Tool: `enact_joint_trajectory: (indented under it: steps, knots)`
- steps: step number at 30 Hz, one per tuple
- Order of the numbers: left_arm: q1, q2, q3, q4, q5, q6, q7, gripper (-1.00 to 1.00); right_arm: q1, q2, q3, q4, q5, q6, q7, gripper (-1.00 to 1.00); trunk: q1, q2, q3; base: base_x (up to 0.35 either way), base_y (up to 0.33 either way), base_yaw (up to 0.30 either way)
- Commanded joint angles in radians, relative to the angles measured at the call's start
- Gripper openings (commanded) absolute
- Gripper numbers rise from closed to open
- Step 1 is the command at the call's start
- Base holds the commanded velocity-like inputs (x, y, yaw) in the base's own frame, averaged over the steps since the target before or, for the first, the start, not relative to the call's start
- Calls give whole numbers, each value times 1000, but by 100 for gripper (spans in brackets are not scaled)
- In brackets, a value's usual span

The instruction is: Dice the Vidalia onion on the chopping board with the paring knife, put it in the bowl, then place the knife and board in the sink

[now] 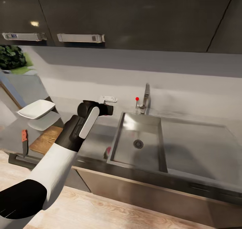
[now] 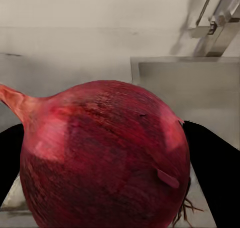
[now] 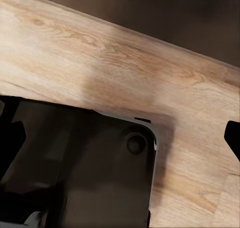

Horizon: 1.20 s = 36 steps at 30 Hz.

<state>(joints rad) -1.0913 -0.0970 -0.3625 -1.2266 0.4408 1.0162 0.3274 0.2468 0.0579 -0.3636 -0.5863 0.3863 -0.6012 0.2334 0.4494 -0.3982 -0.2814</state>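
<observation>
While the long grey countertop (image 1: 97, 140) runs across the middle of the head view under dark wall cabinets (image 1: 134, 17), the sink (image 1: 161, 121) sits right of centre — its basin bare down to the drain, with the drainboard stretching toward the right edge and the chrome tap (image 1: 146, 98) with its red knob standing at the back rim. At the left edge of that frame the chopping board (image 1: 45, 140) lies on the worktop, the white bowl (image 1: 36, 108) just behind it and the paring knife (image 1: 24, 142) at its near-left end, handle up-frame. The left arm reaches up from the lower left, its wrist over the counter between board and sink. In the left wrist view the left gripper (image 2: 107, 188) has its dark fingers (image 2: 215, 178) pressed on either side of the Vidalia onion (image 2: 105, 158), a dark-red bulb, held in front of the sink's near-left corner. The right gripper (image 3: 120, 133) shows dark fingertips wide apart at the frame's edges — nothing between them, above a black base and pale wood floor (image 3: 100, 52).
</observation>
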Motion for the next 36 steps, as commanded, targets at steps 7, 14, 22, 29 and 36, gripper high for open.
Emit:
enact_joint_trajectory:
  steps: [7,14,22,29,36]
  knots:
    - [-1,1,-1,-3,10,2,10,-100,0,1,-9,-3,5,-2,9,100,1,-2,-2,0,301,0]
    - [-1,0,-1,-5,10,2,10,-100,0,1,-9,-5,3,-7,9,100,1,-2,-2,0,302,0]
    - [-1,0,-1,-6,10,2,10,-100,0,2,-9,-9,3,-12,8,100,1,-2,-2,0,302,0]
    - [-1,0,-1,-7,10,2,10,-100,0,2,-9,-9,3,-12,8,100,1,-2,-2,0,302,0]
    - [-1,0,-1,-6,11,2,10,-100,0,2,-9,-9,3,-12,6,100,1,-2,-2,-42,302,0]
